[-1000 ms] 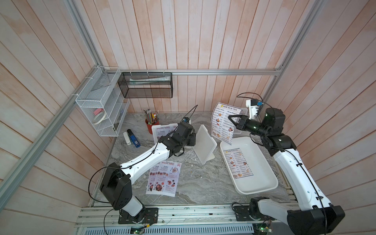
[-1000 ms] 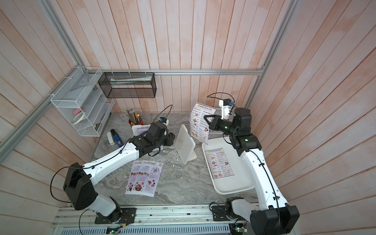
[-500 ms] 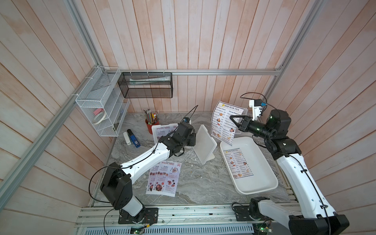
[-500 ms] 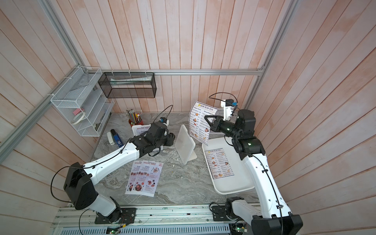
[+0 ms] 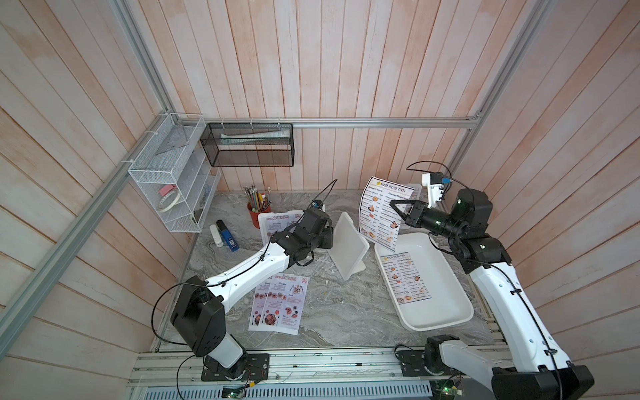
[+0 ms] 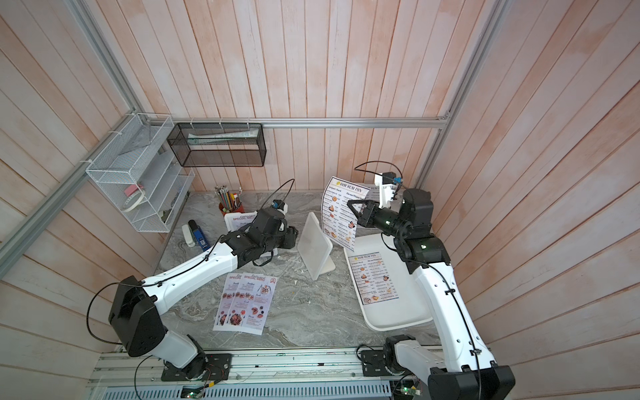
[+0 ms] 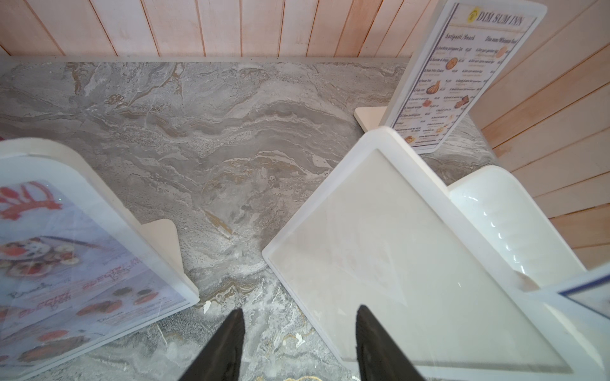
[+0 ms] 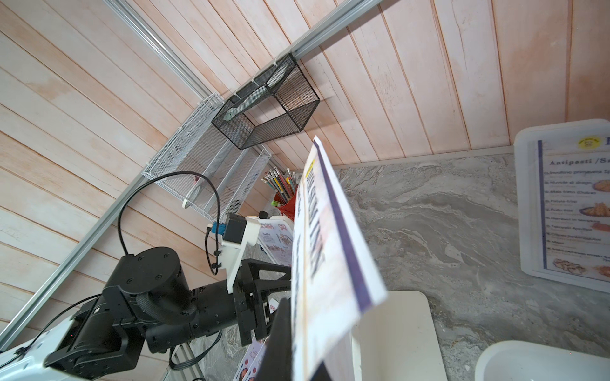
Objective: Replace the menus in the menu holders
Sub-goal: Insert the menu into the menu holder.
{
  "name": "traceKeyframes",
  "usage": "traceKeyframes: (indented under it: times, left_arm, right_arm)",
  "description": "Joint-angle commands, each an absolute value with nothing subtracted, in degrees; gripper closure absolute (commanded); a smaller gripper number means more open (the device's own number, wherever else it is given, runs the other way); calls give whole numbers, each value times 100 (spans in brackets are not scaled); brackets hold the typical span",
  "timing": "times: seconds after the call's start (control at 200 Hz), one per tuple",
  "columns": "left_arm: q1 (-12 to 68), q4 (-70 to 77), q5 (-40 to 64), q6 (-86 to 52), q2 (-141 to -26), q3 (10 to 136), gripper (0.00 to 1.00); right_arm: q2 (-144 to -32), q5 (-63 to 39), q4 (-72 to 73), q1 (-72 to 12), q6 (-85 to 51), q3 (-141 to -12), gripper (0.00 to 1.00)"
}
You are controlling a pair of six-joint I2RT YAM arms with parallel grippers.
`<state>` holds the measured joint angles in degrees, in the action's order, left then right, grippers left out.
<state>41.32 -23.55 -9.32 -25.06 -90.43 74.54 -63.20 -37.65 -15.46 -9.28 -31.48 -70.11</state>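
At two o'clock on the marble table [image 5: 329, 311], my right gripper [image 5: 395, 209] is clamped on a Dim Sum Inn menu [image 5: 377, 214], holding it upright near the far rim of the white tray [image 5: 446, 311]. My left gripper [image 7: 298, 311], jaws apart and empty, sits at the nine o'clock side of the empty menu holder [image 5: 348, 249] at centre. Two Special Menu sheets [image 5: 278, 304] lie at seven o'clock.

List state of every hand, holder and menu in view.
right hand, shut on held Dim Sum menu, aloft
left hand, open, at middle holder edge
middle holder, standing, empty
Special Menu holder, filled
Dim Sum holder, filled
tray, holds tray menu, flat
loose Special Menus, two, flat on table
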Motion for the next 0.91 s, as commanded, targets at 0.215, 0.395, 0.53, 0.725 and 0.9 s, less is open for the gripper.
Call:
traceKeyframes:
  times: [0.215,0.395,0.53,0.725,0.9]
  left_arm:
    - [4148,-2269,-940,-2469,-9115,7619,44]
    - [4150,-2285,-958,-2445,-9101,7620,44]
    - [4153,-2294,-980,-2450,-9092,7615,44]
    - [4153,-2294,-967,-2448,-9085,7611,44]
    - [4148,-2303,-976,-2437,-9089,7620,44]
  right_arm:
    - [-6152,-3884,-1598,-915,-3111,-7028,100]
    - [-6170,-3878,-1610,-914,-3094,-6972,100]
    - [-6210,-3881,-1680,-914,-3042,-6968,100]
    - [-6208,-3793,-1724,-914,-2981,-6936,100]
    - [-6220,-3822,-1728,-914,-2979,-6934,100]
